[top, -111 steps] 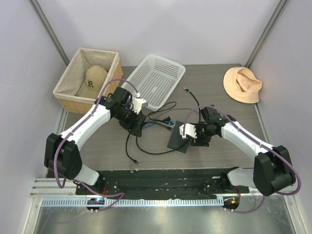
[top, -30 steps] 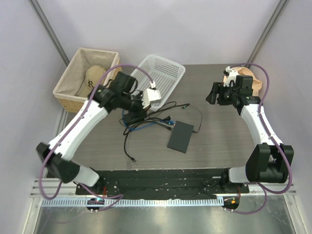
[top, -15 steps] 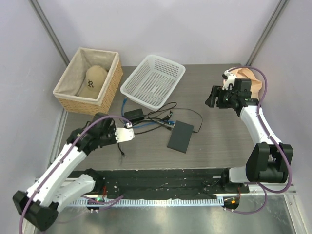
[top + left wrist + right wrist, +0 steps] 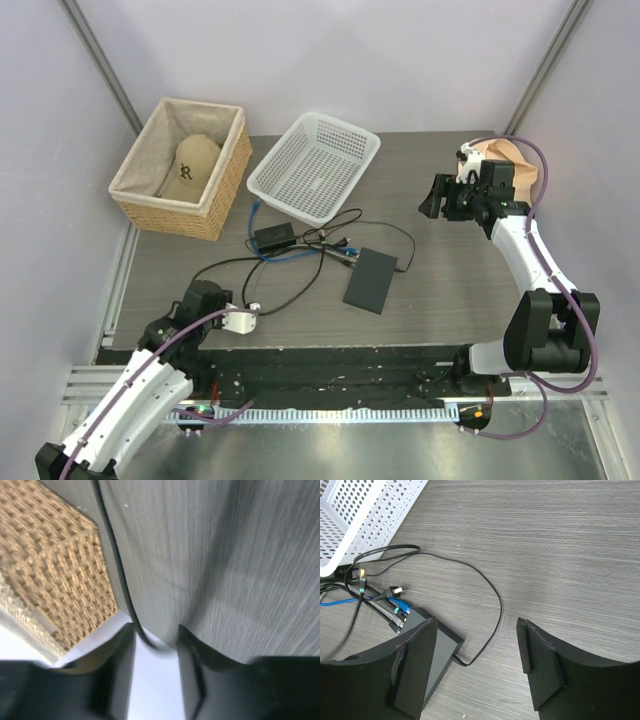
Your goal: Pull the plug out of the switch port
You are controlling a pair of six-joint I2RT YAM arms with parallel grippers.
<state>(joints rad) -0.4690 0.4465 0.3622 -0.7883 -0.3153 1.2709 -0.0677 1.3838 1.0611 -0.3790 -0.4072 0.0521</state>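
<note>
Tan cap [image 4: 192, 160] in wicker basket [image 4: 135, 195]: dark monogram, prob. "R". No other legible txt.

Matte-black switch box [image 4: 371, 281], white perforated basket [image 4: 315, 168], tan woven basket [image 4: 165, 213], blue cable [image 4: 340, 601]

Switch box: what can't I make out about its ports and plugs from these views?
Top external: ports on the switch box are too small; the cable tangle crowds one edge.
Right wrist: a finger of the right hand covers most of the box; the frame edge cuts the cables.
Left wrist: blurred; the black cable inside the left hand can't be traced to either end.
</note>
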